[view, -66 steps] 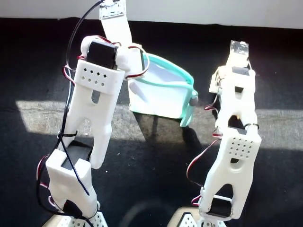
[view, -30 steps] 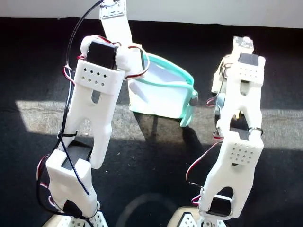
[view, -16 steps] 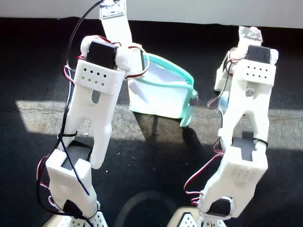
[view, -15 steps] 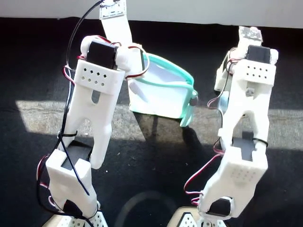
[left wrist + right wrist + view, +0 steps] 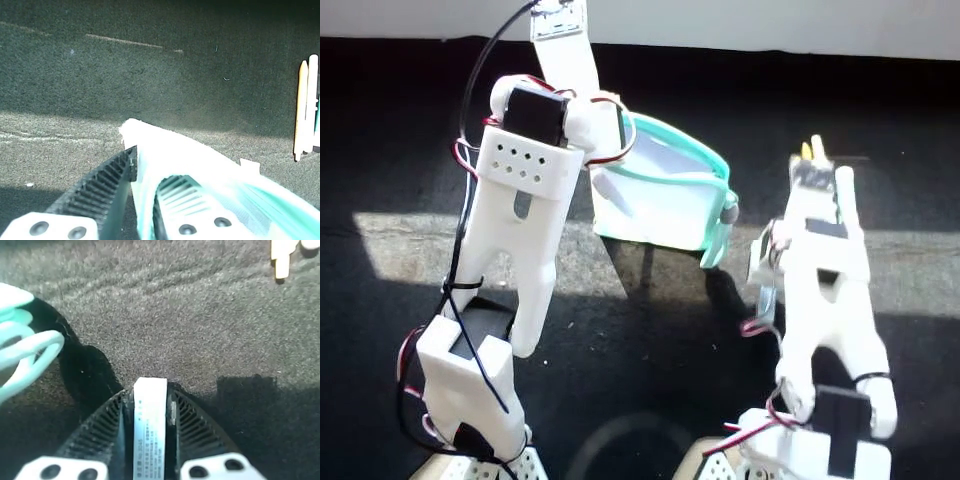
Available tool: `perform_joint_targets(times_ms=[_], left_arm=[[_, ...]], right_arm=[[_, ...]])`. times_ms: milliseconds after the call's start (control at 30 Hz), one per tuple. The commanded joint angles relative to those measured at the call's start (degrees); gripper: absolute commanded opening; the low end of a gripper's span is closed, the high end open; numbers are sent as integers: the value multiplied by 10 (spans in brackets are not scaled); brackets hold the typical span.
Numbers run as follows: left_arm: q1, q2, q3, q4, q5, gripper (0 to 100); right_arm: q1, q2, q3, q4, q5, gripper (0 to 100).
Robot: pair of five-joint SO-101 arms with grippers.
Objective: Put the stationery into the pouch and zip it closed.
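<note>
**Friend:** How far along are you with the tidy-up?

**Me:** Not far yet. The pouch [image 5: 660, 200] sits on the black table [image 5: 420, 110] between my two arms, and its mouth is wide open. My left tool [image 5: 134, 159] is pinched tight on the pouch's white edge and holds that side up.

**Friend:** What is your other tool doing?

**Me:** My right tool [image 5: 150, 390] is closed on a flat white eraser [image 5: 149, 430]. At least, I think it is an eraser, because it has a paper label on it. It is just beside the pouch, over bare table. It is not over the mouth.

**Friend:** So the eraser is picked up but not in?

**Me:** Yes. It needs to go across to the opening and then drop in.

**Friend:** Is there anything else to put away?

**Me:** A pencil [image 5: 300, 110] and a white pen [image 5: 312, 100] lie side by side on the table, away from the pouch. I think they go in too.

**Friend:** Is anything inside the pouch already?

**Me:** I cannot tell. The inside just looks white to me.

**Friend:** What about the zip?

**Me:** The green zip [image 5: 695, 150] is open all the way round. Closing it comes last, so most of the job is left to do.
</note>
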State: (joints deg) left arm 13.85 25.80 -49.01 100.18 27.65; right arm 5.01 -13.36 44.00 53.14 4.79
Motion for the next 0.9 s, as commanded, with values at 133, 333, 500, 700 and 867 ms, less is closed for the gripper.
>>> perform_joint_targets(times_ms=[133,333,500,700,867], left_arm=[[-4,18,3,4,-4,8],[-7,18,4,4,-4,9],[-5,18,3,4,-4,8],[-7,18,3,4,-4,10],[-7,18,2,4,-4,9]], right_arm=[[6,-25,78,-47,59,65],[4,-49,74,-34,57,184],[0,-66,58,-24,59,184],[-46,5,0,-2,58,183],[-53,90,-75,44,57,183]])
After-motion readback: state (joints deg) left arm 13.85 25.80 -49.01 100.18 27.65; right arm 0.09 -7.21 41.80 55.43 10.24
